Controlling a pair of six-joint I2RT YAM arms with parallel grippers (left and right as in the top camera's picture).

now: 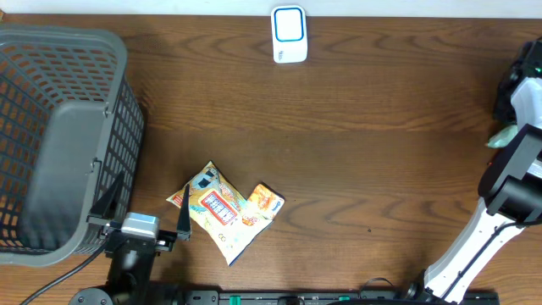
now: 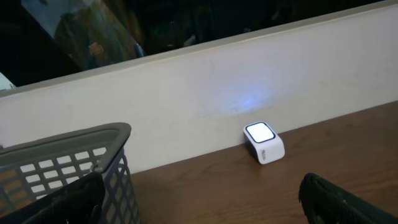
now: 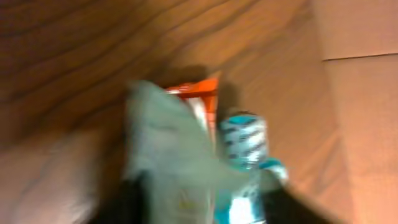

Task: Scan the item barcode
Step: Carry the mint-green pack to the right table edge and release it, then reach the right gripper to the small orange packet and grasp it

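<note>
Wood-grain bench (image 1: 381, 169), pale wall behind. Grey mesh basket (image 1: 59, 135) at left. Yellow snack bag (image 1: 222, 210) lies near the front, small orange packet (image 1: 265, 201) touching its rt side. White scanner (image 1: 289, 34) at far edge. Pale-green packet (image 3: 168, 143) (image 1: 506, 135), blurred, sits by your right pincer at the bench's rt edge; can't tell its grip. Your left pincer (image 1: 144, 222) is released, jaws wide.

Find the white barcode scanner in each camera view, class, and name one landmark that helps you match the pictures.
Overhead: the scanner sits at the top edge, just right of centre, on the far side of the table.
Left wrist: the scanner stands right of centre, against the pale wall, its lit face up.
Right wrist: not in it.
Shared landmark: the grey basket, left of the scanner in the overhead and left wrist views.
</note>
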